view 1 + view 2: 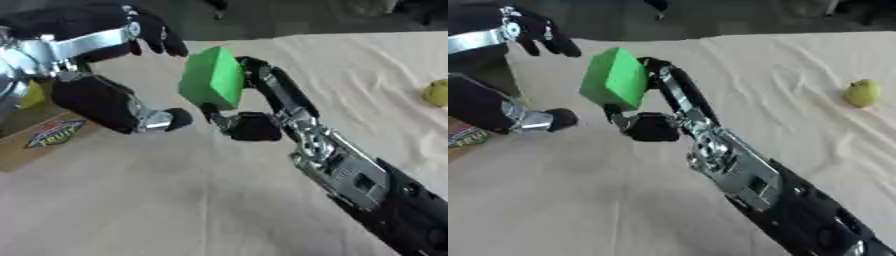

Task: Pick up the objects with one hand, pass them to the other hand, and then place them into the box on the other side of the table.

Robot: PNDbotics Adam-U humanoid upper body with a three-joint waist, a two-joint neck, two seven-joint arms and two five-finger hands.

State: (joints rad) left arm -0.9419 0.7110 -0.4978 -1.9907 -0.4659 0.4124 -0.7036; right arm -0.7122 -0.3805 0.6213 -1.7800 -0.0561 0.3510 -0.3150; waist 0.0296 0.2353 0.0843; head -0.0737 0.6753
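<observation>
A green block (pixel 213 78) hangs above the table, pinched between the fingers and thumb of my right hand (pixel 262 107), whose arm comes in from the lower right. My left hand (pixel 96 97) is just left of the block with its fingers spread wide, upper fingers (pixel 157 35) above and thumb (pixel 162 120) below, not touching it. A cardboard box (pixel 44 137) with a fruit label lies at the left edge under my left arm; something yellow (pixel 33 95) shows in it. A yellow-green fruit (pixel 863 93) rests on the cloth at the right.
The table is covered by a beige, wrinkled cloth (pixel 175 200). Its far edge runs along the top, with dark floor beyond. The box sits at the left side, partly hidden by my left arm.
</observation>
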